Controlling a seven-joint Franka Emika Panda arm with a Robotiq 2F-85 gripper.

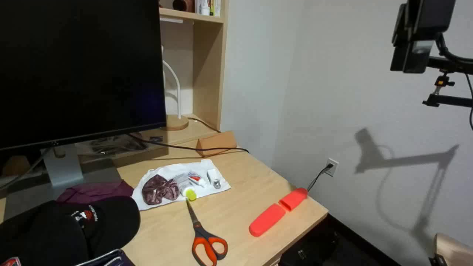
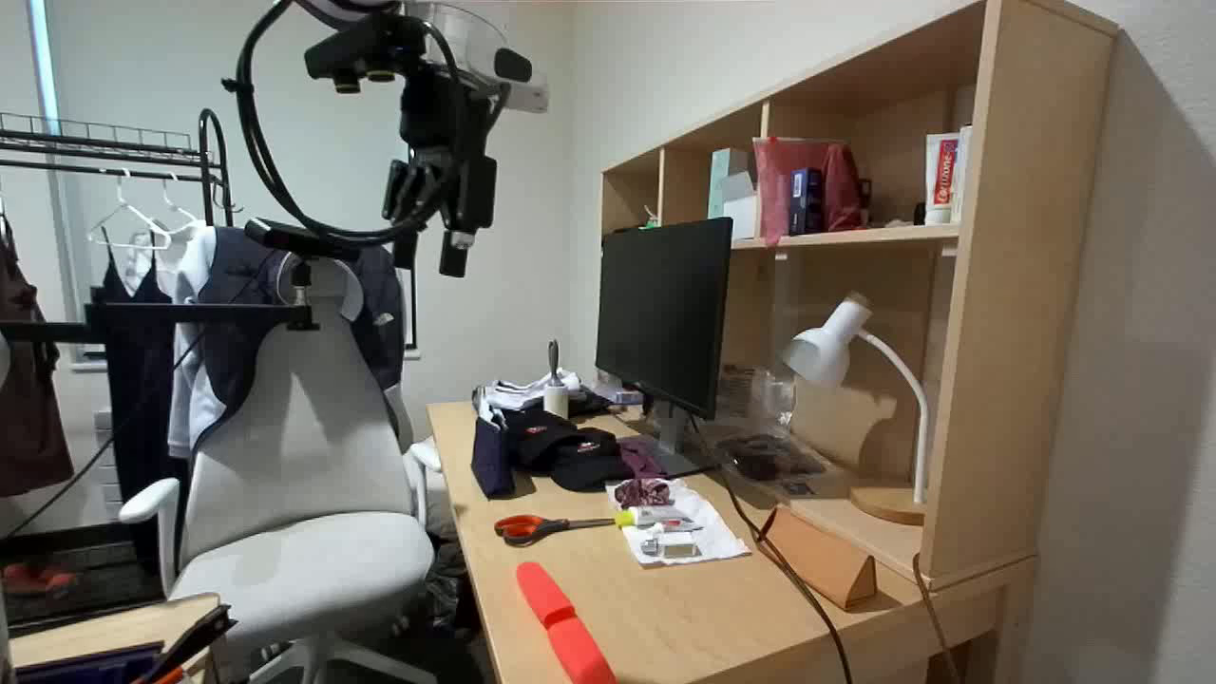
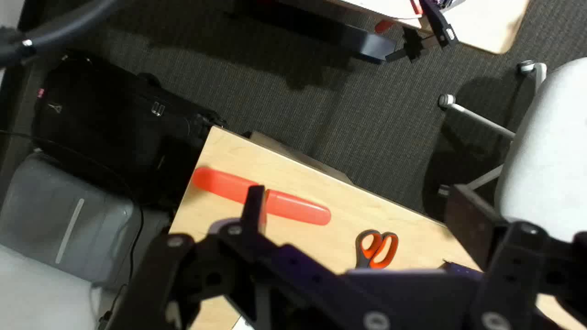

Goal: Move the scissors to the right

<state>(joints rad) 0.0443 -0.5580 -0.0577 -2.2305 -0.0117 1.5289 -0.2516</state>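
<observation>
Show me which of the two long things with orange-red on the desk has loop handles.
The metal-bladed scissors with grey-and-orange loops, tip by the white sheet; the thick orange-red stick has none.

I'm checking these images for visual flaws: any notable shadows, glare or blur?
In an exterior view, a soft shadow crosses the wall; in an exterior view, a dim shadow falls behind the lamp; in the wrist view, the blurry gripper covers part of the scissors, while pale glare marks the red object.

Home office: desk (image 2: 684, 613), monitor (image 2: 662, 313), hanging clothes (image 2: 140, 399)
</observation>
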